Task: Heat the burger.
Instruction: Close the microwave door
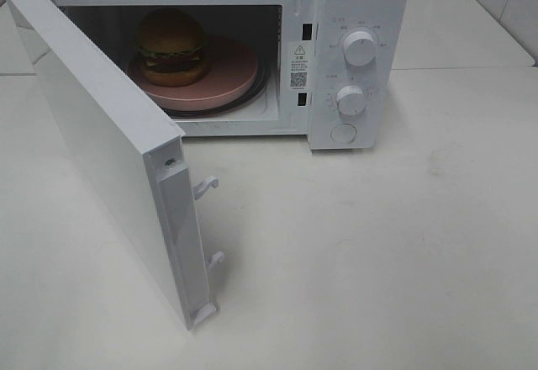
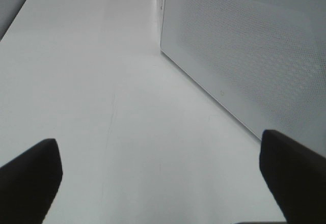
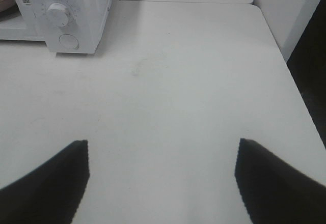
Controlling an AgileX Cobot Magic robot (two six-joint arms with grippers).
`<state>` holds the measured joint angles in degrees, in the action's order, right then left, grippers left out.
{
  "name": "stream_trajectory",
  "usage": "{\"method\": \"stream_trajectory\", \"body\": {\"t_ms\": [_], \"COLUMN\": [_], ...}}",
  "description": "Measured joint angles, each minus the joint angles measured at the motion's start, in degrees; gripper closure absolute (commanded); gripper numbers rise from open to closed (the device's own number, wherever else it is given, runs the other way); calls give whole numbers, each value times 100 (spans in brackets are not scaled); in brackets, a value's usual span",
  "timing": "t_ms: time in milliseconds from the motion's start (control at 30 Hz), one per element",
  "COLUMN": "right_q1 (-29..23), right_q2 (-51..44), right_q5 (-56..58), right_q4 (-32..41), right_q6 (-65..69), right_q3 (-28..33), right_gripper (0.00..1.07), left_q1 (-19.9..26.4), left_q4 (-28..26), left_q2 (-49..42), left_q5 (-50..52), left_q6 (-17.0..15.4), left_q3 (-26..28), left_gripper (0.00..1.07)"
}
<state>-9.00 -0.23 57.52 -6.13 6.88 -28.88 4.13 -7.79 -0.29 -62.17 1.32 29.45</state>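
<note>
From the high camera you see the microwave [image 1: 382, 17] standing on the white worktop [image 1: 387, 252]. Its door [image 1: 92, 151] is swung wide open on the hinge side, and two latch hooks [image 1: 207, 187] stick out of the door's free edge. The burger [image 1: 172, 46] is inside the microwave. It sits upright on the pink plate [image 1: 239, 71], on the part of the plate nearer the hinge side. On the microwave's panel you have an upper knob [image 1: 361, 48], a lower knob [image 1: 350, 99] and a round button [image 1: 343, 133] beneath them.

In the left wrist view your left gripper [image 2: 160, 155] hangs over bare worktop just beside the microwave's open door, whose dotted mesh face fills one side of the picture. Its jaws stand wide apart with nothing between them. The burger does not show in this view.

In the right wrist view your right gripper [image 3: 162, 150] hangs over the worktop in front of the microwave, off towards its panel end and well apart from it. These jaws also stand wide and hold nothing. The lower knob and the round button show at the far corner. A dark sliver at the picture's edge beside the microwave's opening may be the plate; you cannot tell.
</note>
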Motion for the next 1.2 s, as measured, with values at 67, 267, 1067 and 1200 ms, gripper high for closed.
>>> {"method": "stream_trajectory", "body": {"t_ms": [67, 267, 1067, 1200], "right_q1": [0, 0, 0, 0], "right_q2": [0, 0, 0, 0], "right_q5": [0, 0, 0, 0], "right_q4": [0, 0, 0, 0], "right_q6": [0, 0, 0, 0], "right_q3": [0, 0, 0, 0], "right_gripper": [31, 31, 31, 31], "left_q1": [0, 0, 0, 0], "left_q4": [-6, -103, -384, -401], "left_q2": [0, 0, 1868, 2332], "left_q5": [0, 29, 1770, 2286], "left_q6": [0, 0, 80, 92], "left_q3": [0, 0, 172, 138], "left_gripper": [9, 9, 103, 107]}}
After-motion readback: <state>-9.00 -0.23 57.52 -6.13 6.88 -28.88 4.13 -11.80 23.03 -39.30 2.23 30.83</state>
